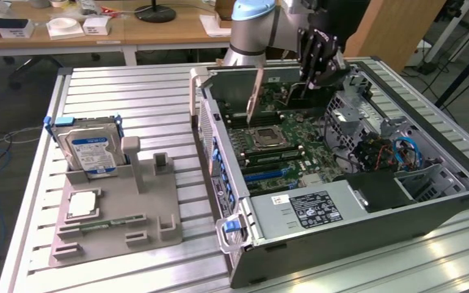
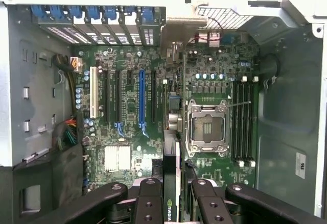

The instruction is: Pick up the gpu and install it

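Observation:
I hold the gpu (image 2: 172, 175) edge-on, and my gripper (image 2: 171, 203) is shut on it, one black finger on each face. The wrist view looks down along the card's edge at the green motherboard (image 2: 122, 132) below. The card hangs over the strip between the black expansion slots and the empty CPU socket (image 2: 207, 127), beside the long blue slot (image 2: 142, 96). In the exterior view my gripper (image 1: 316, 73) is above the open computer case (image 1: 430, 207) near its far side. The gpu's silver bracket (image 1: 256, 94) points down toward the board.
A grey parts stand (image 1: 116, 235) sits on the slatted metal table at the exterior view's left. It carries a blue-labelled hard drive (image 1: 92, 149), a processor (image 1: 83, 204) and a memory stick (image 1: 104, 224). Cables and the power supply (image 1: 308, 207) crowd the case's near end.

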